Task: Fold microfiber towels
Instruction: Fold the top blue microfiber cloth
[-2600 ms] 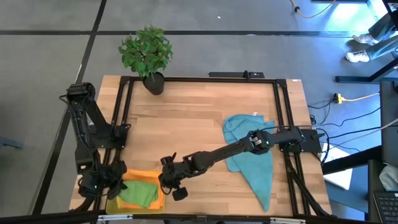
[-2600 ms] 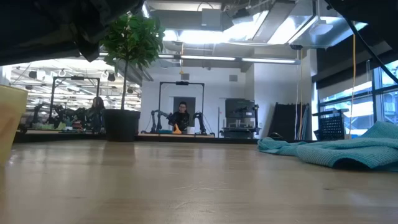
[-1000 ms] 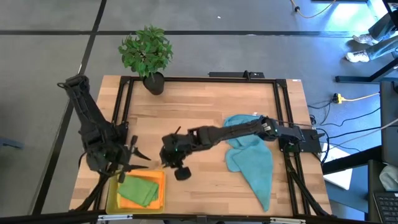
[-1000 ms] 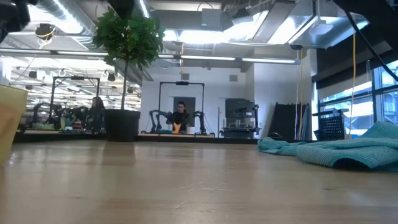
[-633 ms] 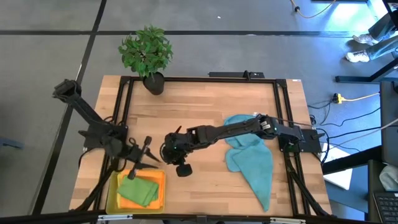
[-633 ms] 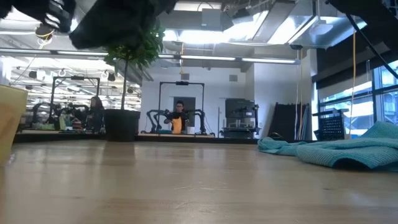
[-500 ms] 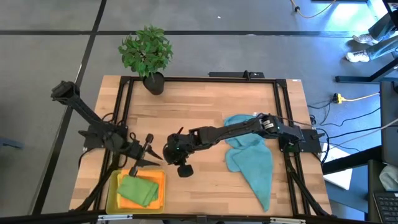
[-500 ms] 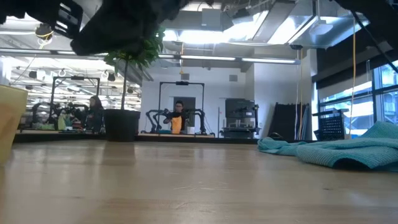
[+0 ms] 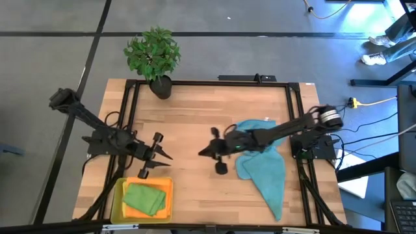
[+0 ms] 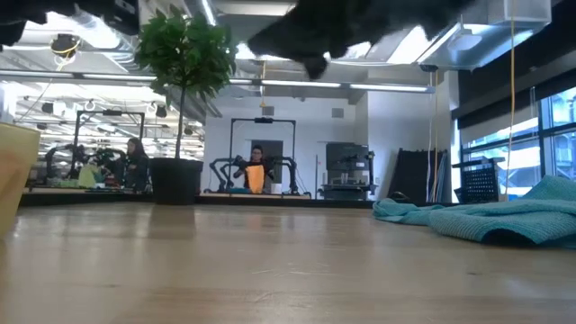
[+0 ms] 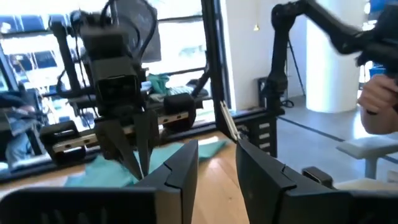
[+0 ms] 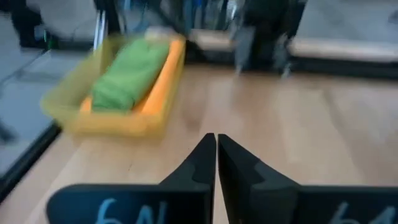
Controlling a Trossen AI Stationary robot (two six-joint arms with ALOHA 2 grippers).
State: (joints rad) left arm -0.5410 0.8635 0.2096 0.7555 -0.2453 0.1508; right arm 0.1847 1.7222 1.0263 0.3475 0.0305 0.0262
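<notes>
Left gripper (image 9: 164,156): over the tabletop's left half, just behind the tray, pointing toward the middle. Its fingers (image 11: 180,168) stand apart with a clear gap between them, and nothing is in that gap.
Right gripper (image 9: 203,152): over the middle of the tabletop, just left of the teal towel, pointing toward the left edge. Its fingers (image 12: 202,158) are pressed together and carry nothing.
Arms: the left arm reaches in from the left edge, the right arm from the right edge; the two grippers face each other, apart, neither touching a towel.
Teal towel (image 9: 263,166): spread loose and rumpled on the right half of the tabletop, one long corner trailing toward the front edge. In the low view it lies as a low heap (image 10: 504,219) at the right. Whether it is one cloth or two I cannot tell.
Green towel (image 9: 143,198): folded, lying in the tray on top of the orange towel.
Orange towel (image 9: 167,188): in the tray, under the green one, showing along the tray's right side.
Tray (image 9: 117,203): yellow, at the front left corner of the tabletop.
Plant (image 9: 153,55): potted, at the back left corner of the tabletop.
Table (image 9: 195,117): pale wood with a black frame.
Person (image 10: 257,173): far off in the room behind the table, seen in the low view.
</notes>
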